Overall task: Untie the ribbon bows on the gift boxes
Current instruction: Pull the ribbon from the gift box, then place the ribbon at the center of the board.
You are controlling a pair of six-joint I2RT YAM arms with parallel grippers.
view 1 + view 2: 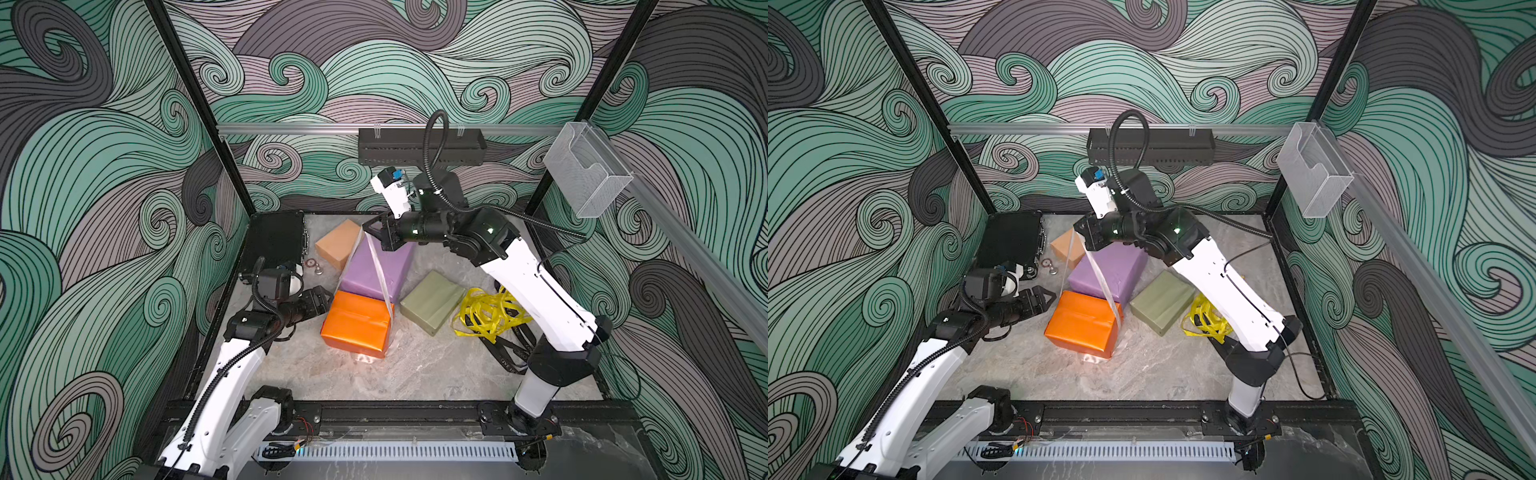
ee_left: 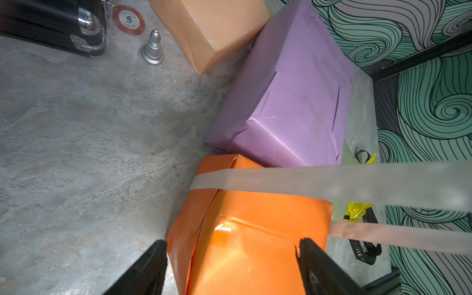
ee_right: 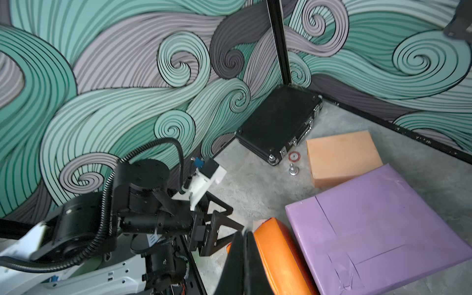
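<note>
The translucent white ribbon (image 1: 380, 270) (image 2: 306, 181) is wrapped round the bright orange box (image 1: 357, 328) (image 1: 1081, 326). Two taut strands rise over the purple box (image 1: 374, 266) to my right gripper (image 1: 368, 230) (image 3: 244, 233), which is shut on them above that box's far end. My left gripper (image 1: 329, 297) (image 2: 232, 242) is open at the orange box's left end, with its fingers on either side of the box's near corner. The olive-green box (image 1: 432, 307) and the tan box (image 1: 336, 245) carry no ribbon. Loose yellow ribbons (image 1: 490, 316) and a black ribbon (image 1: 507, 351) lie in a heap by the right arm.
A black hard case (image 1: 276, 239) sits in the far left corner, with a red poker chip (image 2: 129, 20) and a small silver piece (image 2: 153, 48) beside it. A black tray (image 1: 419, 145) hangs on the rear rail. A silver wire-mesh holder (image 1: 586, 170) hangs on the right rail.
</note>
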